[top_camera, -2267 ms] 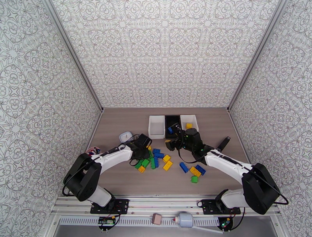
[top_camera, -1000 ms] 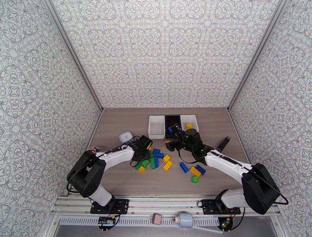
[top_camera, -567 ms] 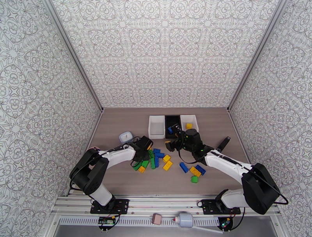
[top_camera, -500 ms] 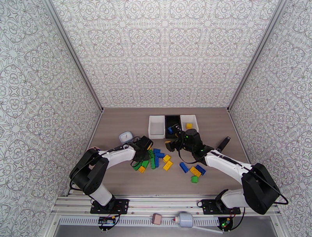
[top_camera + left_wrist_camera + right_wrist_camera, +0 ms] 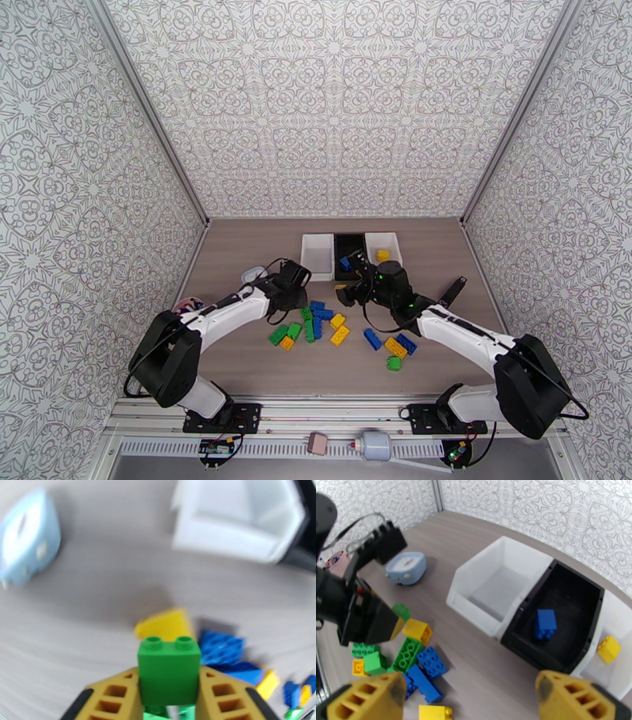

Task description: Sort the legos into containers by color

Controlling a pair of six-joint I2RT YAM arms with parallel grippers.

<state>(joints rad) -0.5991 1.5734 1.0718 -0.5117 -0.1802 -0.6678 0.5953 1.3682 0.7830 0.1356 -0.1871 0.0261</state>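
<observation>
**Item in hand:** a bright green two-stud plastic brick (image 5: 168,669). It is clamped between the yellow fingers (image 5: 114,695) of the left gripper (image 5: 168,687), with its studs pointing forward past the fingertips. It appears lifted clear of the table. The grip looks square, with one pad on each side face.

**Destination, by judgement:** the empty white rectangular plastic bin (image 5: 221,545), ahead of the fingertips and to their right. The black plastic bin (image 5: 537,647) beside it holds a blue brick (image 5: 545,623). The far white bin (image 5: 622,614) holds a yellow brick (image 5: 608,648), so green falls to the empty one.

**Recommended handling:**
- Carry the brick over the near wall with margin.
- Centre it above the bin floor, then part the fingers low so it does not bounce out.
- Keep the path off the pale blue rounded object (image 5: 27,555) left of the fingertips.

**Surroundings:** the loose heap of unsorted bricks (image 5: 430,662) lies beneath and behind the fingers. The right gripper (image 5: 470,699) hovers with its fingers wide apart and empty, the bins ahead of them.
</observation>
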